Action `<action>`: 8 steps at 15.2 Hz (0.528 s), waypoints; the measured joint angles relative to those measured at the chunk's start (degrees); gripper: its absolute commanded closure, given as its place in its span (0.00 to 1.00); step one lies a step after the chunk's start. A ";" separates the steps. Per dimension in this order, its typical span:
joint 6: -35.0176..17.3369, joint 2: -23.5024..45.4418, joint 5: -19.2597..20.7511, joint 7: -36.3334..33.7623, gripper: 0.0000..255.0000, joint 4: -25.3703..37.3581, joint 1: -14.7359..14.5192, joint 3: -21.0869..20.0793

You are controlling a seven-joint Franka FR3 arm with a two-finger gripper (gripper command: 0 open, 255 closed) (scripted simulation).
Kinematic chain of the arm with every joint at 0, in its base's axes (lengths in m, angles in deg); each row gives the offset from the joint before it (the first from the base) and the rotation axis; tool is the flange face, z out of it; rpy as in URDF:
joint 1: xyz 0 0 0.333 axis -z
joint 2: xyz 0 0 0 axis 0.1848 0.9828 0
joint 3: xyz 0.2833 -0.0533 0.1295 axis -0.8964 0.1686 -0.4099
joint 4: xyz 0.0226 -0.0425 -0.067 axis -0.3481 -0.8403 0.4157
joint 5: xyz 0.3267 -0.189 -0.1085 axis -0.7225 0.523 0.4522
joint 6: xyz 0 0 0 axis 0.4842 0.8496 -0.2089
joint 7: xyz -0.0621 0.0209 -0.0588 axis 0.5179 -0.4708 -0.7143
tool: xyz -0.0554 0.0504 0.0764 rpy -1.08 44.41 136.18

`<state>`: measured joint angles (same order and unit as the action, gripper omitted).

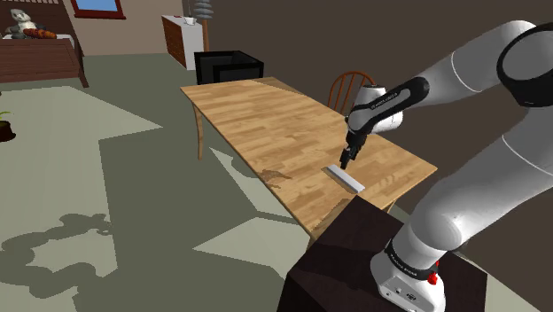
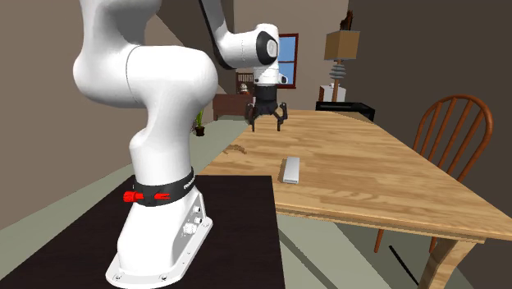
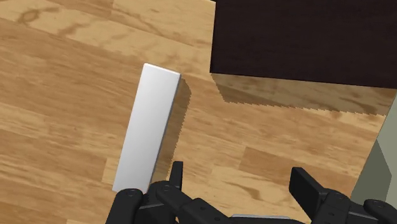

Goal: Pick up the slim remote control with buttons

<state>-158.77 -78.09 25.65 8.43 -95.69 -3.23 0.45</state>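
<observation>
The remote [image 1: 346, 178] is a slim plain grey-white slab lying flat on the wooden table [image 1: 266, 115], near the table's end by the stand. It also lies on the wood as the remote [image 2: 290, 170] and the remote [image 3: 147, 132]. My black gripper [image 1: 344, 159] hangs above one end of it, fingers pointing down. The gripper [image 2: 269, 121] stands open, its fingers apart and holding nothing. In the wrist view the gripper [image 3: 238, 181] is open, and the remote lies just beside one finger [image 3: 176, 173], not between the two.
The dark stand [image 1: 354, 257] butts against the table's near end. A wooden chair [image 2: 455, 135] stands at the table's far side. A black box [image 1: 229, 66] sits on the floor beyond the table, a white cabinet [image 1: 184, 40] behind it.
</observation>
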 measured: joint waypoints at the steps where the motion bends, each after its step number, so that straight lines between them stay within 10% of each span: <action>1: -2.38 3.21 -1.57 1.99 0.00 0.93 -0.24 1.29; 8: -13.51 21.54 -19.35 18.88 0.00 7.38 1.71 2.75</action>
<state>-172.28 -56.54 6.29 27.32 -88.31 -1.52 3.21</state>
